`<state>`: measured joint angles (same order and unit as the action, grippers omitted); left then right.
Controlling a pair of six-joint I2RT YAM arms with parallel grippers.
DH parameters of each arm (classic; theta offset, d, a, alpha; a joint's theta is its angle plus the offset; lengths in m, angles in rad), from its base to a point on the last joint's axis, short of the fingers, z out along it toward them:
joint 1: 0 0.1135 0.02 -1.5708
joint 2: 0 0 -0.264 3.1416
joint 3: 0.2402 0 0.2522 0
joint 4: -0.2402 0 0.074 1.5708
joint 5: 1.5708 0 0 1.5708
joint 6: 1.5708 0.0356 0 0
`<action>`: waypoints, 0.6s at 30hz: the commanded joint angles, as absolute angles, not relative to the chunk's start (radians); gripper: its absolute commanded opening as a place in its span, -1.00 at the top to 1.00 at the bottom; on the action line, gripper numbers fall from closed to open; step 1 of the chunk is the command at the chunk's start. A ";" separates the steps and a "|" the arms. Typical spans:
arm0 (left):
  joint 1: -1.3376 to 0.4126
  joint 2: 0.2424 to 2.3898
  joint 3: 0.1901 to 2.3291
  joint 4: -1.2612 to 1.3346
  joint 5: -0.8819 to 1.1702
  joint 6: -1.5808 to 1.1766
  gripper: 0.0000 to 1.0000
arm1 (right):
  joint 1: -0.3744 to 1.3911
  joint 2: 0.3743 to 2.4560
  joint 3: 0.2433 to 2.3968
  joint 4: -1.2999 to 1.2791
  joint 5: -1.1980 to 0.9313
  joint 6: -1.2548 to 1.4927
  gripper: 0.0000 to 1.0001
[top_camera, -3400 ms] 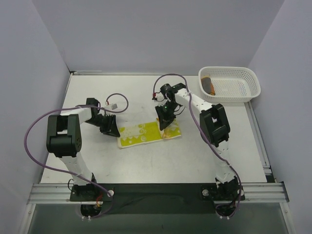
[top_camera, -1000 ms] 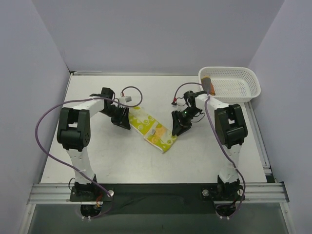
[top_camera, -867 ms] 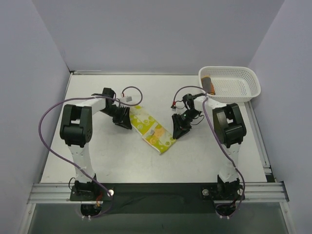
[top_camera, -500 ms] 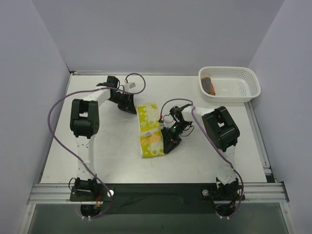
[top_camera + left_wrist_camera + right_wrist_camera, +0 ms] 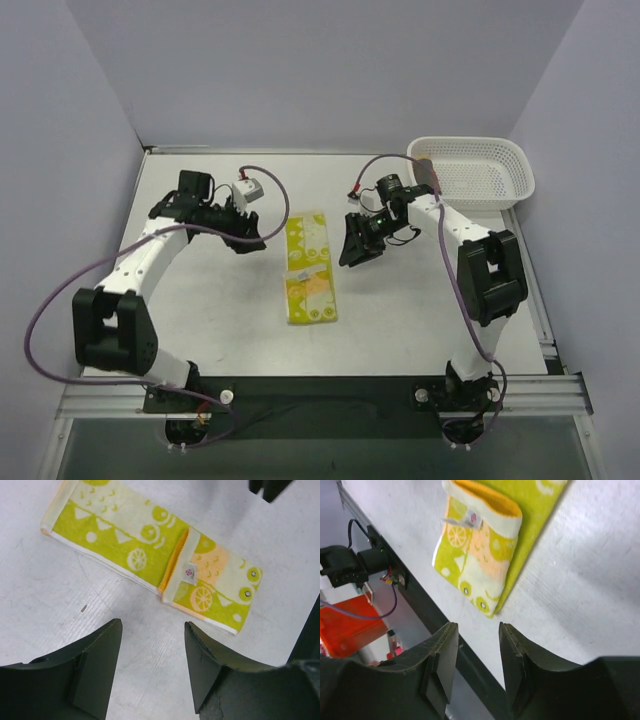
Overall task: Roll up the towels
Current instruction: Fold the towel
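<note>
Basket [image 5: 486,176] of white mesh, orange towel [image 5: 428,176] at its left end.

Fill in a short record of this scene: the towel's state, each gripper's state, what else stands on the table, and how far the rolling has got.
Yellow towel: flat on the table, folded into a narrow strip, one end folded back over itself
Left gripper: open, empty, left of the towel
Right gripper: open, empty, right of the towel
Contact: neither gripper touches the towel
Basket: white mesh, far right corner
Rolling: not yet begun on this towel
</note>
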<state>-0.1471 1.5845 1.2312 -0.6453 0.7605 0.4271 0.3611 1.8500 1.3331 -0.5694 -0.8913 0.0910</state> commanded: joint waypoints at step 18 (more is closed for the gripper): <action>-0.222 1.814 1.311 -0.395 0.893 0.091 -0.10 | 0.474 2.141 1.612 -0.535 -0.673 0.190 0.21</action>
<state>-0.2173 1.7321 1.2266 -0.5266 0.7628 0.3141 0.4606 2.1460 1.5654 -0.5159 -0.6949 0.1818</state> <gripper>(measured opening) 0.564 0.394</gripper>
